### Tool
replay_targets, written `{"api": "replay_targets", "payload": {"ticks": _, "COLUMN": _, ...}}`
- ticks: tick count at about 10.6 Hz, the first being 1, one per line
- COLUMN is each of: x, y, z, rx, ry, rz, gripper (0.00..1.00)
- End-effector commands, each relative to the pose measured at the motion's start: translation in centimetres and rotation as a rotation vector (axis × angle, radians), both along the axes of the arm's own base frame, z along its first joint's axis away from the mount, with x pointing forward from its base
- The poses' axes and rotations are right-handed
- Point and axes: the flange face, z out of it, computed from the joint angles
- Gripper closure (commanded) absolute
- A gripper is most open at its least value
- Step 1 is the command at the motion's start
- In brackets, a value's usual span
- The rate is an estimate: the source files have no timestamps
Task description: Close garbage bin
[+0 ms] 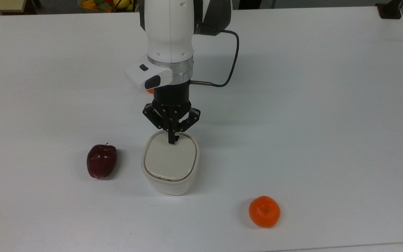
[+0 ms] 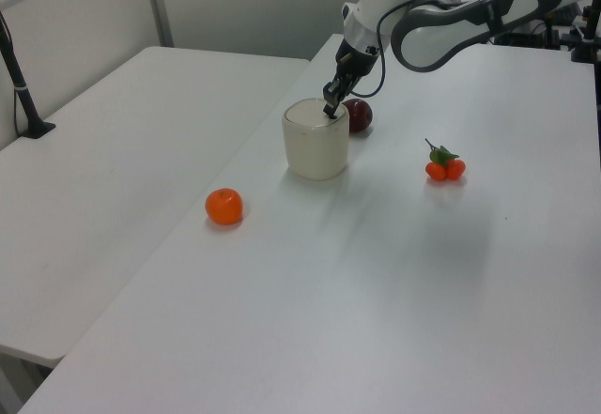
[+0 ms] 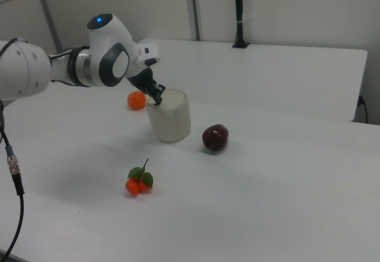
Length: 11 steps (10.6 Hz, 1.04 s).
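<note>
My claw (image 1: 171, 141), fingers pressed together on nothing, bears straight down on the rear edge of the lid of the garbage bin (image 1: 170, 166), which stands mid-tabletop (image 1: 310, 105) directly beneath me, lid apparently flat, beside the apple (image 1: 101, 161).

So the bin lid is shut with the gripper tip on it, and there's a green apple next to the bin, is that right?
Not quite: the apple is dark red, not green, as the top view shows. The rest holds: the garbage bin has its lid lying flat, and the gripper rests its closed tip on the lid.
</note>
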Motion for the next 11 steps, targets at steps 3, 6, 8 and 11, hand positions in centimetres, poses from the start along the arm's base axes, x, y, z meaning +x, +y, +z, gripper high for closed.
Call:
{"api": "replay_targets", "payload": {"ticks": 3, "x": -6.0, "y": -1.0, "z": 8.7, "rx": -0.047, "ry": 0.228, "rz": 0.01, "gripper": 1.0}}
{"api": "replay_targets", "payload": {"ticks": 6, "x": -11.4, "y": -2.4, "z": 13.2, "rx": -0.119, "ry": 0.419, "rz": 0.185, "gripper": 1.0}}
{"api": "replay_targets", "payload": {"ticks": 8, "x": -13.7, "y": -3.5, "z": 15.5, "rx": -0.119, "ry": 0.463, "rz": 0.185, "gripper": 1.0}}
{"api": "replay_targets", "payload": {"ticks": 11, "x": -15.1, "y": -3.8, "z": 16.8, "rx": -0.115, "ry": 0.468, "rz": 0.169, "gripper": 0.98}}
